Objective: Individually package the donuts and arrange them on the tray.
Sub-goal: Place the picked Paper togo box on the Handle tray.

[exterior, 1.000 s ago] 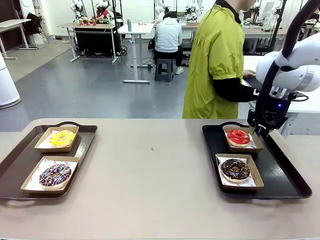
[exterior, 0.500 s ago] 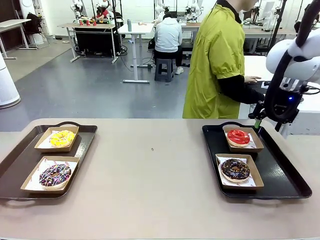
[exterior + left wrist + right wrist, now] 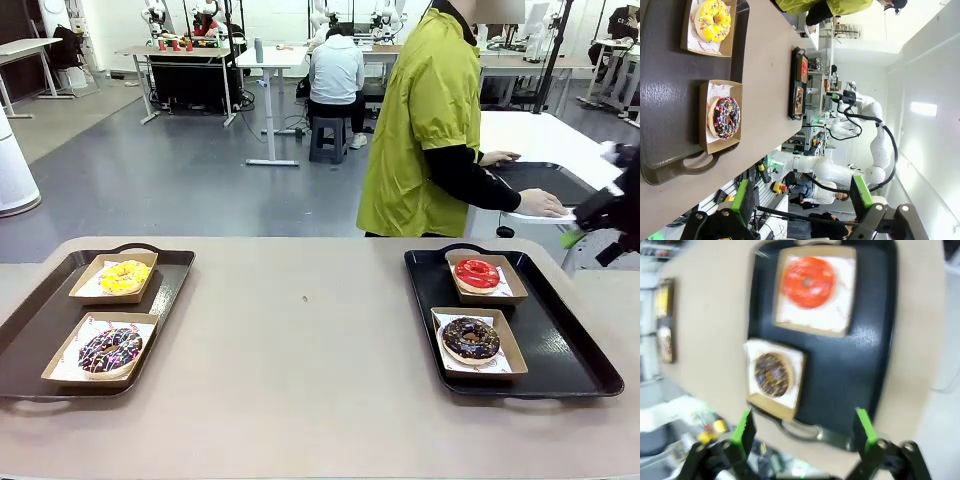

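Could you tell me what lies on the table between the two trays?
Nothing: in the front view, the table is bare between the left tray and the right tray.

Beyond the open right claw [image 3: 805,432], 2 boxed donuts sit on a black tray [image 3: 867,360]: red donut [image 3: 808,282] farthest, dark chocolate donut [image 3: 772,375] nearer.

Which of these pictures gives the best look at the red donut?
The front view: the red donut sits sharp and unblocked in its box on the right tray. The right wrist view shows it larger but blurred. The left wrist view shows it tiny and far off.
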{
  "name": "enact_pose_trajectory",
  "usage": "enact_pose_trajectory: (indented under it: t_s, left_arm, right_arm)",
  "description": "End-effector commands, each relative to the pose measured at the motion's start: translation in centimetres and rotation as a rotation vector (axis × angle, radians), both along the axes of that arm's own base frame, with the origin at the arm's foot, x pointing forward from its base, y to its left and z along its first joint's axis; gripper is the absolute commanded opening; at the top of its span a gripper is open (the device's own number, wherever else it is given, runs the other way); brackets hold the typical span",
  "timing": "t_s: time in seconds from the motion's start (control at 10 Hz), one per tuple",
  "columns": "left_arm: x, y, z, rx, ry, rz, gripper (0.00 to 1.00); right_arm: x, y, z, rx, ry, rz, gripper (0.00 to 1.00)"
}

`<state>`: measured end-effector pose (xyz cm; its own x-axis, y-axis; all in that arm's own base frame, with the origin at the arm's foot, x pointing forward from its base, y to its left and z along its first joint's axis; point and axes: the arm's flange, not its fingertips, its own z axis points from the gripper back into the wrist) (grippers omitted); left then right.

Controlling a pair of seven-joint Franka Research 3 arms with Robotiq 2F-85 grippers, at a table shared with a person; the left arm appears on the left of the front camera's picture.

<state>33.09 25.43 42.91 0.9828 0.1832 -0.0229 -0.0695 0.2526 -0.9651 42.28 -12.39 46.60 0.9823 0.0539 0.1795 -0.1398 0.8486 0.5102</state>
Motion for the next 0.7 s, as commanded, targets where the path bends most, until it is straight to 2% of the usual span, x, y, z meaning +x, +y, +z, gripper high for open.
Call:
enact_pose_trajectory:
  t_s: [0.0, 0.2, 0.3, 0.4, 0.6]
  left_arm:
    - [-0.6, -0.2, 0.1, 0.001, -0.009, -0.005, 1.00]
    - [-0.6, -0.2, 0.1, 0.001, -0.009, -0.005, 1.00]
    - [-0.6, -0.2, 0.1, 0.001, -0.009, -0.005, 1.00]
    - [-0.6, -0.2, 0.1, 0.001, -0.009, -0.005, 1.00]
    - [-0.6, -0.2, 0.1, 0.001, -0.009, -0.005, 1.00]
  right_arm:
    - [-2.0, -4.8, 0.0, 0.265, -0.022, 0.048, 1.00]
    - [-0.6, -10.2, -0.9, 0.472, 0.002, 0.004, 1.00]
    - [-0.2, -12.4, -1.7, 0.533, 0.014, 0.026, 1.00]
    - [0.3, -14.1, -2.5, 0.575, 0.070, 0.042, 1.00]
    - [1.2, -16.3, -4.2, 0.657, 0.061, 0.036, 1.00]
